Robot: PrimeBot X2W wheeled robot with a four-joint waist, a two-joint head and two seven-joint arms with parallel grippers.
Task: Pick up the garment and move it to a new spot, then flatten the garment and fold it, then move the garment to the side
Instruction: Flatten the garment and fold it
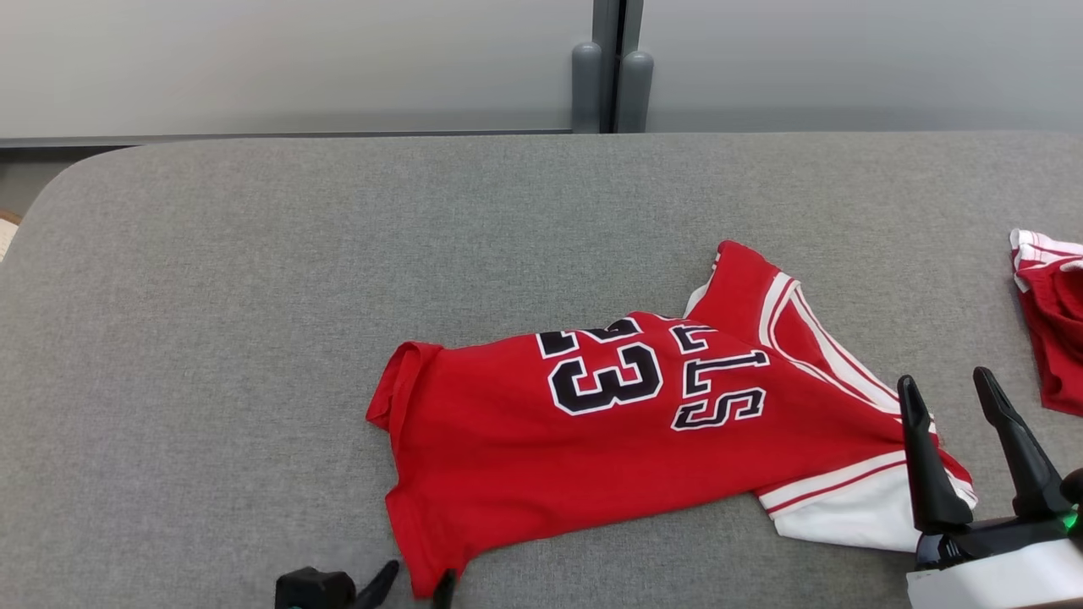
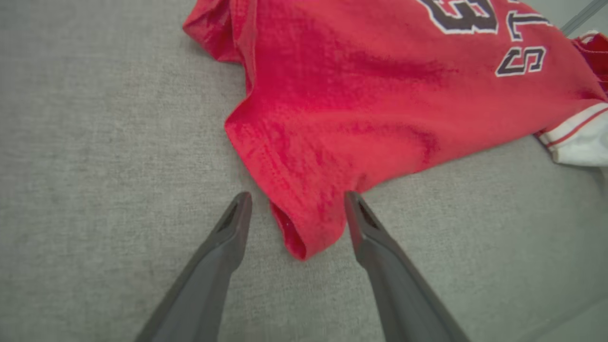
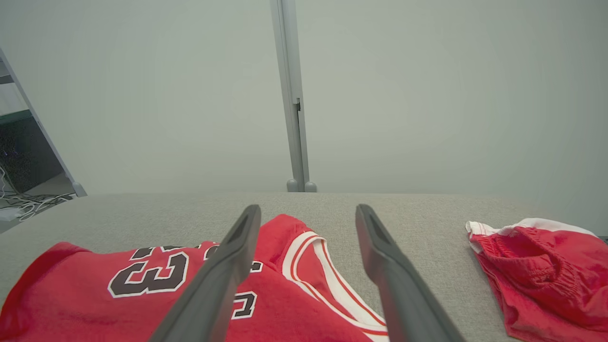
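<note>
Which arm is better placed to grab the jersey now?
Left. The left gripper is open and down at cloth level, with its fingers flanking the near corner of the jersey. The right gripper is open too, but looks raised over the sleeve end, pointing past the cloth.

My dark, tapered fingers (image 1: pixel 931 474)
My right gripper (image 1: pixel 943 378) has a black base (image 1: pixel 981 534), a green light (image 1: pixel 1071 520) and a white wrist casing (image 1: pixel 998 585).

Soft, even light; you get clear frames.
You'll see only faint shadows under the garment (image 1: pixel 525 457), some grain in the left wrist view, and stretched edges there.
</note>
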